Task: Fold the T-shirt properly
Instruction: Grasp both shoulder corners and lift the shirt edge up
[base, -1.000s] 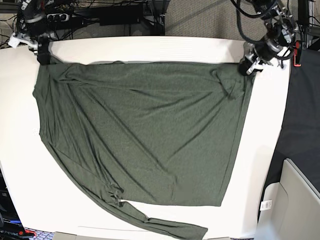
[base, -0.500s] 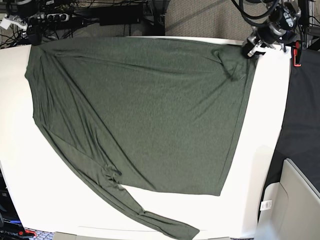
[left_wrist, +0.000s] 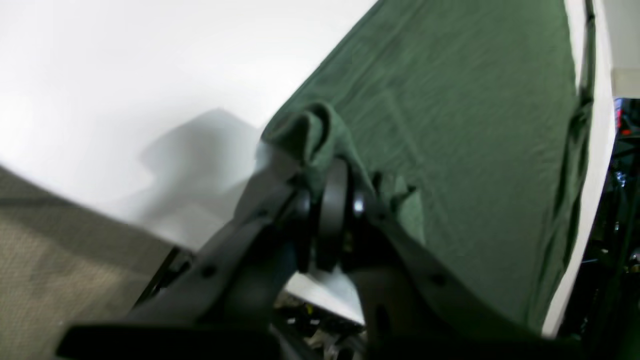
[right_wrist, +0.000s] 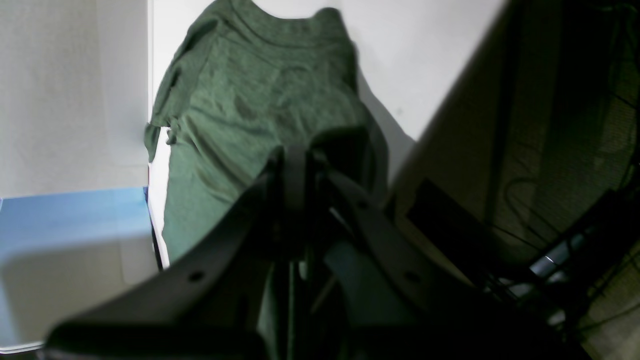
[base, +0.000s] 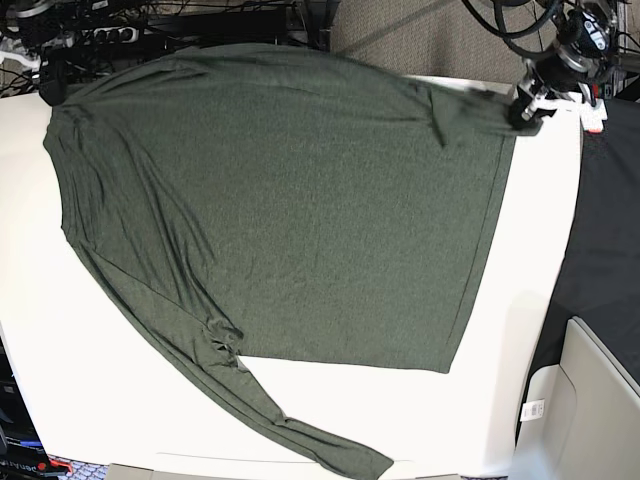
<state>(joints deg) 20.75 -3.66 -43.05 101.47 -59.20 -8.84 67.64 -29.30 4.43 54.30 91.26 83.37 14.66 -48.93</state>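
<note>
Showing no readable writing, a small white tag sits at 4 o'clock by a grey bin, its print too small to make out. The shirt, a heathered olive knit, spreads over the white surface, its far edge lifted and one sleeve trailing toward 6 o'clock. The left gripper at 2 o'clock and right gripper at 10 o'clock each have jaws clamped on a bunched corner, both views blurred.

The T-shirt lies spread across the table, one sleeve trailing forward.
</note>
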